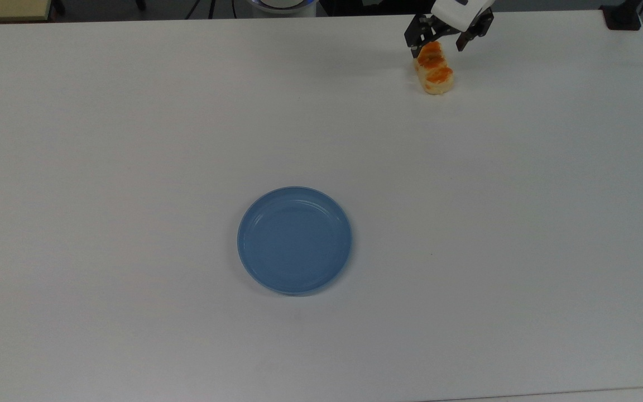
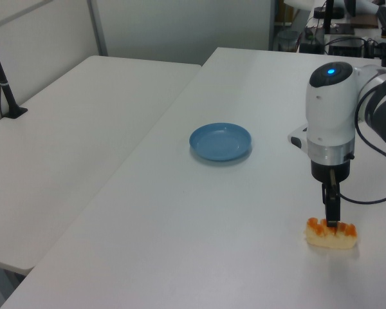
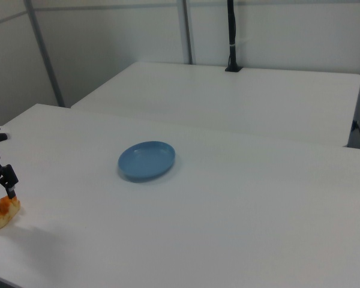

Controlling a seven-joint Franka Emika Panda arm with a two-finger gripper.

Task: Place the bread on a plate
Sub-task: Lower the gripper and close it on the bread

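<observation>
At the upper right of the top view, the gripper hangs over the far end of the bread, its two black fingers spread apart and straddling the roll's end, one on each side; whether they touch it cannot be told. In the left view, at lower right, the gripper points straight down from the arm's white wrist (a blue light glows on top), its tips level with the glazed top of the bread. In the right view the gripper sits at the far left edge of the frame, just above the bread.

The bread lies flat on the white table, pale yellow with orange-brown bumps; it sits near the table's far edge in the top view, well apart from the plate. The blue plate rests just below the centre of the top view, round and shallow; in the left view the plate is near mid-frame, and in the right view the plate lies left of centre. A second white table fills the left side of the left view, with a black post at its far left.
</observation>
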